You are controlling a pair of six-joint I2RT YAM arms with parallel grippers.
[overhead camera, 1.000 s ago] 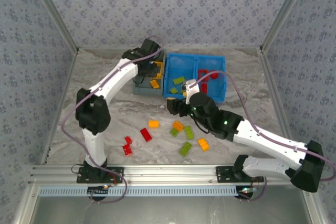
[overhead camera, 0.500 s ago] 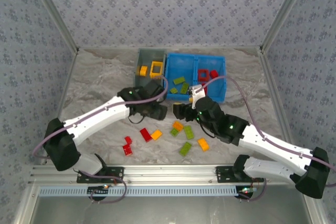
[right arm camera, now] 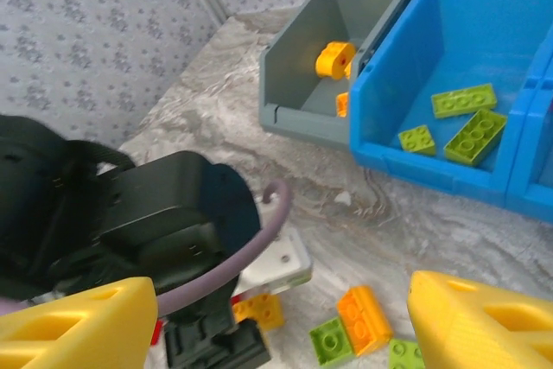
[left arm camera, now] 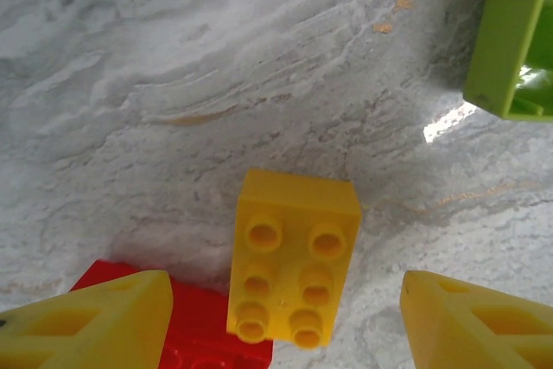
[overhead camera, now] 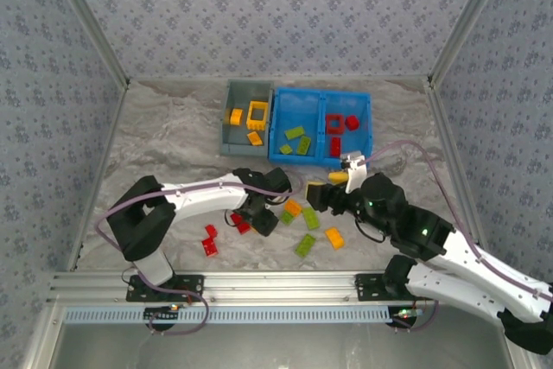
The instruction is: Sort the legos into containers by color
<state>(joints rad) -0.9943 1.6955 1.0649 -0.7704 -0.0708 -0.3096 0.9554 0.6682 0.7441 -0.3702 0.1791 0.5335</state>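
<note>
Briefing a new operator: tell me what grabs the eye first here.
The left claw stands open over a yellow brick lying beside a red brick, mid-table. Farther back, the blue bin holds green bricks and red bricks in separate compartments; the grey bin holds yellow pieces.

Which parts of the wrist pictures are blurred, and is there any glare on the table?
Left wrist view: the yellow brick is sharp, the left fingers are soft, and glare lies on the table beside the green brick. Right wrist view: right fingers blurred, blue bin sharp.

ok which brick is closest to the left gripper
The yellow brick, studs up, centred between the left gripper's open fingers; the red brick lies to one side, the green brick farther off.
</note>
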